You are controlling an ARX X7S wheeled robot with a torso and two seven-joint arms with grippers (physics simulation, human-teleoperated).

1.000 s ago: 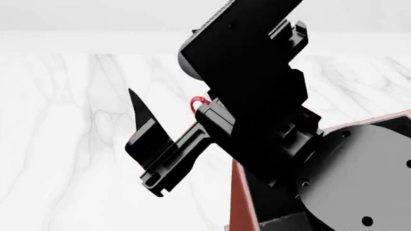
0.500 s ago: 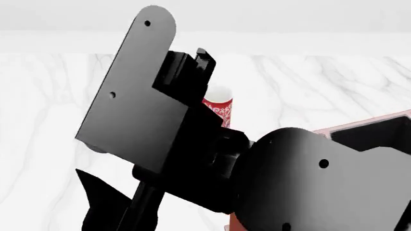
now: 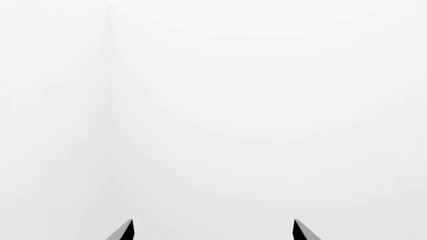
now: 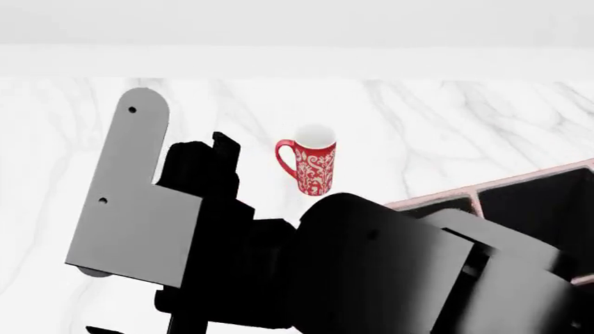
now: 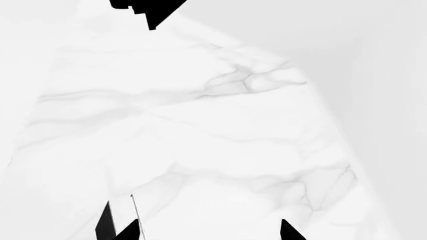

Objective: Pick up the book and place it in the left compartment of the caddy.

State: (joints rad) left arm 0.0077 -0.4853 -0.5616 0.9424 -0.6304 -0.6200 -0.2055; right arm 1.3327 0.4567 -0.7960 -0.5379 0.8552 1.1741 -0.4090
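Note:
The book is not in view. The reddish-brown caddy (image 4: 525, 179) shows at the right of the head view: a pale worn rim, one divider and black interior. A big black arm (image 4: 371, 271) covers the rest of it, so I cannot tell which compartment shows. My left gripper (image 3: 212, 231) is open and empty, facing a blank white wall. My right gripper (image 5: 207, 231) is open and empty over the white marble table (image 5: 200, 130). Neither gripper's fingers show clearly in the head view.
A red-and-white patterned mug (image 4: 312, 165) stands upright on the marble table (image 4: 446, 125), behind the arm and left of the caddy. A grey link plate (image 4: 125, 202) fills the left foreground. A black shape (image 5: 147, 9) shows at the far edge of the right wrist view.
In the head view the arm has swung down and to the left. This has uncovered the whole mug and more of the caddy's rim and interior.

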